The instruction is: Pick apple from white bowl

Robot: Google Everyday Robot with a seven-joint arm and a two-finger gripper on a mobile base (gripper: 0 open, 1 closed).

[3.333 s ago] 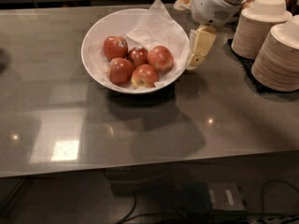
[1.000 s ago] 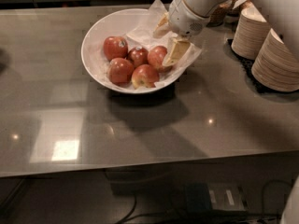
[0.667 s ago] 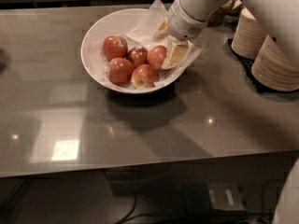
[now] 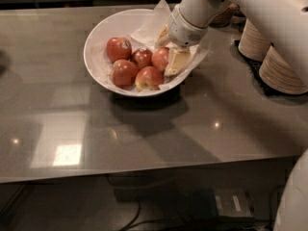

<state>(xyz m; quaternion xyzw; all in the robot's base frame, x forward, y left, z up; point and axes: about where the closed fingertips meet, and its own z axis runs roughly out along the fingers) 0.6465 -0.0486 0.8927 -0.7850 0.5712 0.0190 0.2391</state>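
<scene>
The gripper (image 4: 168,52) is lowered into the right side of the white bowl (image 4: 96,37), jaws part open, nothing seen to be gripped. The apple (image 4: 160,58) is found at the jaw gap, partly between the fingers (image 4: 176,62). It is round, red-orange with a paler blush, and rightmost of five on the crumpled paper (image 4: 151,25).

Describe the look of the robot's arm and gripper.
The arm is a smooth, thick white tube, ending in a round white wrist collar with small dark dots. The gripper, at the bowl's right side, is pale cream-yellow. No cables or lettering show.
</scene>
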